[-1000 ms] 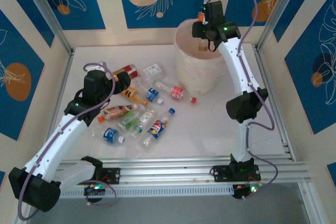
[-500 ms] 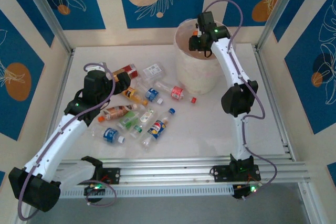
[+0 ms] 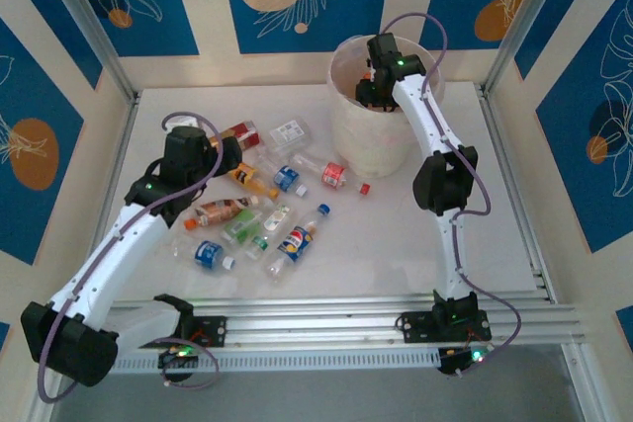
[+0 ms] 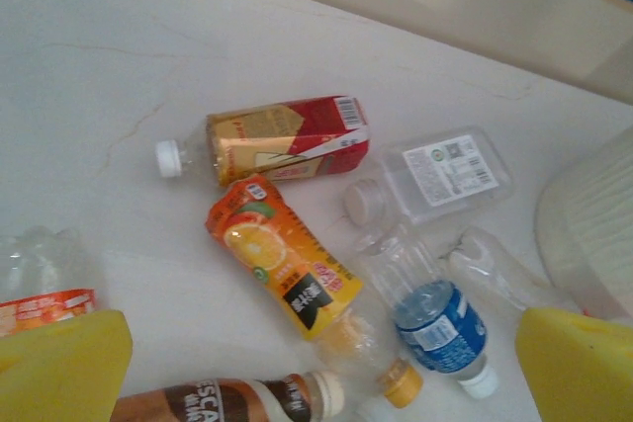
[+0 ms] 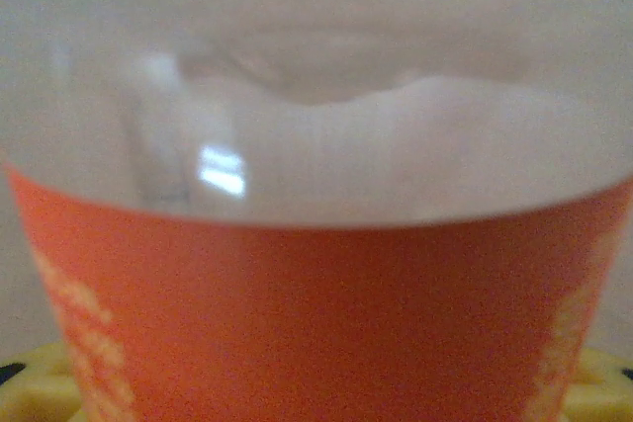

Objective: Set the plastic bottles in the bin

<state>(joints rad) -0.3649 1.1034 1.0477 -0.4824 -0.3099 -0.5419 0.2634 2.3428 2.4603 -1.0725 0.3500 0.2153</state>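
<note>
On the white tabletop [image 3: 396, 244], toward 9 o'clock of its middle, the scatter of small clear plastic bottles [image 3: 294, 242] lies just as it did a second ago; none of these has gone yet. Over the scatter's 11 o'clock edge hangs the left pincer [image 3: 226, 152], which has crept a little farther out, its yellow fingers spread wide and empty. Its wrist camera looks down on a red-and-gold labelled bottle with a white cap [image 4: 287, 140]. At 6 o'clock of that lies an orange-labelled juice bottle [image 4: 282, 269], aslant, with a blue-labelled bottle [image 4: 440, 323] just beside it.

Farther back, at 1 o'clock, stands the round white bag-lined bin [image 3: 381, 150]. The real change is here: the right pincer [image 3: 371, 86] has come down and now sits in the middle of the bin's mouth. It appears closed on a clear bottle with an orange label [image 5: 316, 323], which sits hard up against the wrist lens between the yellow finger edges. I judge this bottle well placed for dropping, and the left arm next in line for a pick
</note>
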